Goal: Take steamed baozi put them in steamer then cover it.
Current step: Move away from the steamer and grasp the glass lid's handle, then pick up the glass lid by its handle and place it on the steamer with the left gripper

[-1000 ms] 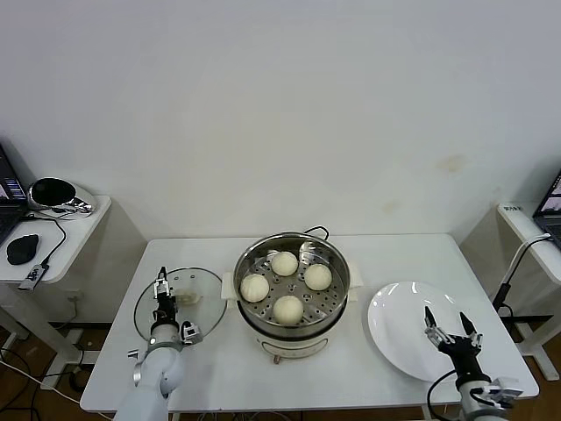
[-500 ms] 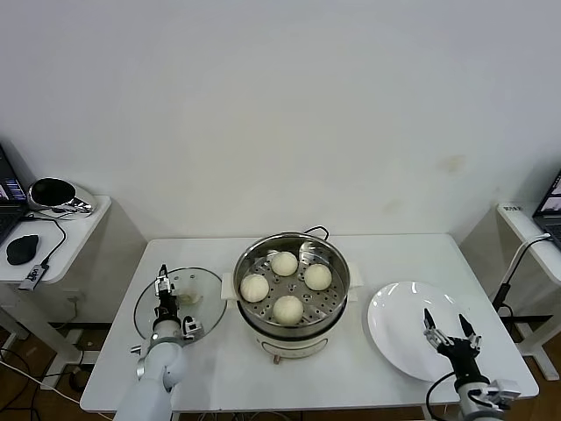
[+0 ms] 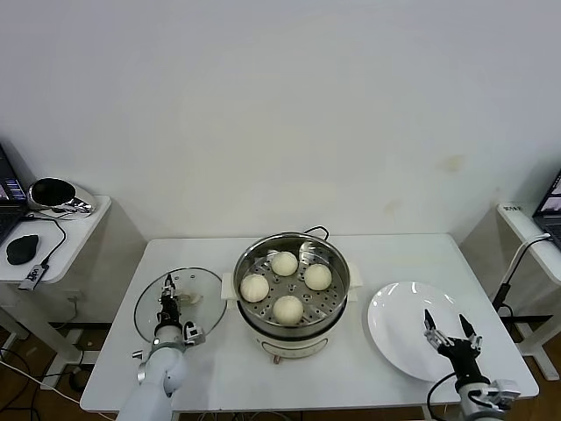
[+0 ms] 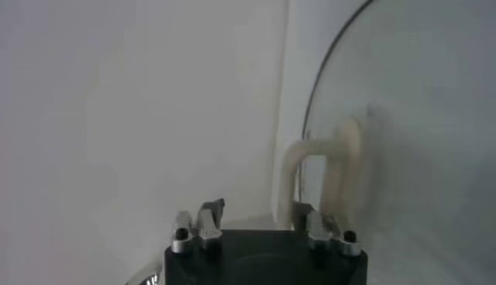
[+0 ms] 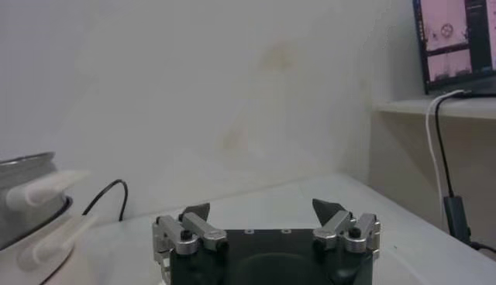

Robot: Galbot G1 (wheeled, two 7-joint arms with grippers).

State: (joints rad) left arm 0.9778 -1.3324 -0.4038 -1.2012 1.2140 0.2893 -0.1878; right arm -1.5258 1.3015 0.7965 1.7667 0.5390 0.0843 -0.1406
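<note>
The steamer (image 3: 302, 337) stands mid-table with several baozi (image 3: 288, 309) on its perforated tray. To its left the glass cover (image 3: 200, 282) lies flat on the table. My left gripper (image 3: 166, 304) is down on the cover beside its cream handle (image 3: 186, 298). In the left wrist view the handle (image 4: 322, 163) rises just past one finger of the gripper (image 4: 257, 213). The jaws are drawn in but still apart, and bare table shows between the other finger and the handle. My right gripper (image 3: 448, 326) hangs open over the white plate (image 3: 399, 329).
A black cord (image 5: 108, 197) runs behind the steamer (image 5: 27, 178). Side tables flank the white table: the left one (image 3: 83, 230) holds a chrome object and a mouse, the right one (image 3: 526, 230) a laptop. The plate is bare.
My left gripper's fingers have drawn in from wide open, narrowing beside the cover's handle. The right arm, the steamer and the baozi have stayed put.
</note>
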